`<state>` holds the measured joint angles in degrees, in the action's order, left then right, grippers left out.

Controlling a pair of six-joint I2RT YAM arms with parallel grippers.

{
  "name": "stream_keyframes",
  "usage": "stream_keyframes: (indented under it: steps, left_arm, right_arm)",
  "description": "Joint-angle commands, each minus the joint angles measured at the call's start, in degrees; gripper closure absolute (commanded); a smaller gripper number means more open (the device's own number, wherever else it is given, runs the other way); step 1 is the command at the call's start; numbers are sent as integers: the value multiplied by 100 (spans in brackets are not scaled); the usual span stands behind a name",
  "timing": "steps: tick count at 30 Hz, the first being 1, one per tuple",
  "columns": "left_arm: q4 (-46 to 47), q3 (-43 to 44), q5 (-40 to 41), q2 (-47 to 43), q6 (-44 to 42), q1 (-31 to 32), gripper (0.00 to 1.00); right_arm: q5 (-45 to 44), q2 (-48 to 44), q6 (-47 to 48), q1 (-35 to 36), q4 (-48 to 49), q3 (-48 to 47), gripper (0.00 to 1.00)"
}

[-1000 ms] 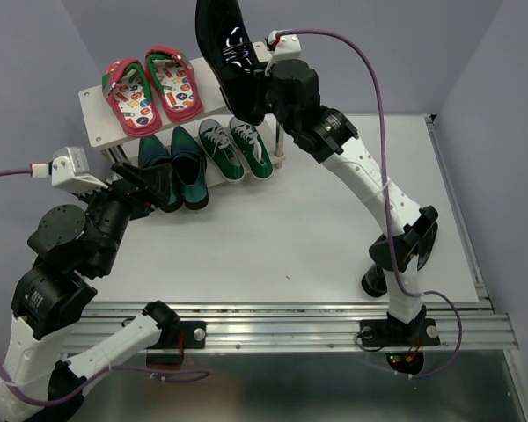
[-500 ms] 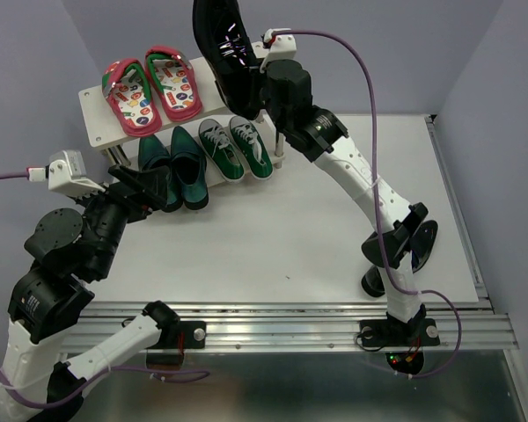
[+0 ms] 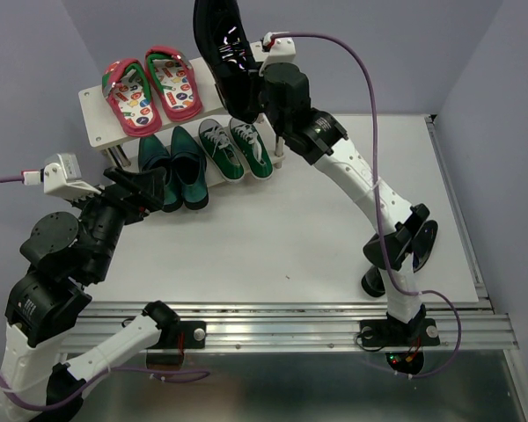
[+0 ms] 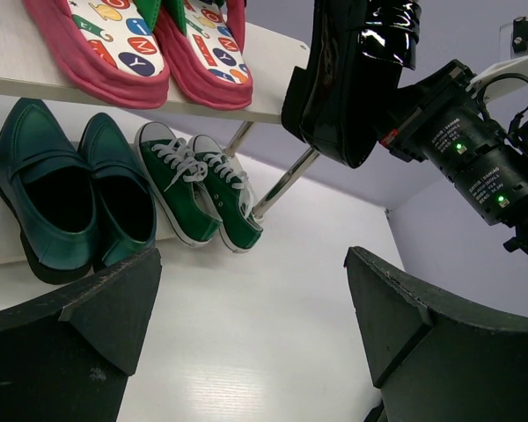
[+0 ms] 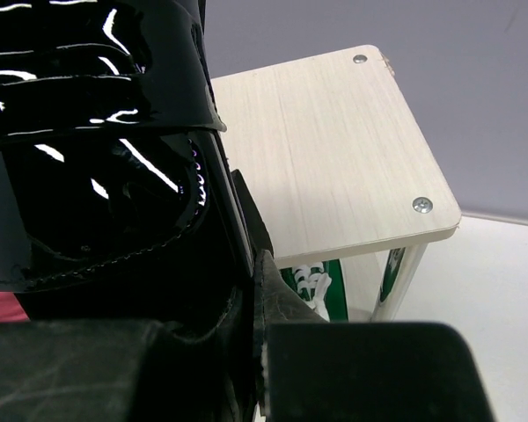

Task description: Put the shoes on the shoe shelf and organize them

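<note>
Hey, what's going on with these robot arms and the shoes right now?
The right gripper is shut on a glossy black dress shoe, holding it raised at the bare right end of the top board of the shoe shelf. Red flip-flops take the left half. The teal dress shoes and green sneakers sit on the lower tier. The left gripper hangs open in front of the teal pair, holding nothing.

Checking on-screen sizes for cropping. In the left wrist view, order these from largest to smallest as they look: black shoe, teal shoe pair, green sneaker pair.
1-2. Teal shoe pair and black shoe: about alike; the black one runs off the top edge, so I won't rank them.
3. Green sneaker pair: clearly smallest.
</note>
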<state>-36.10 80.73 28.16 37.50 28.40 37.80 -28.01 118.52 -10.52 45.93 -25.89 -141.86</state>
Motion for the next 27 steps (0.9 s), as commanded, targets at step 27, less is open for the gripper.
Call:
stream_keyframes:
  steps: [27]
  left_arm:
    - [94, -40, 84, -199, 34, 17, 3]
  right_arm:
    - [-522, -22, 103, 153, 682, -614, 99]
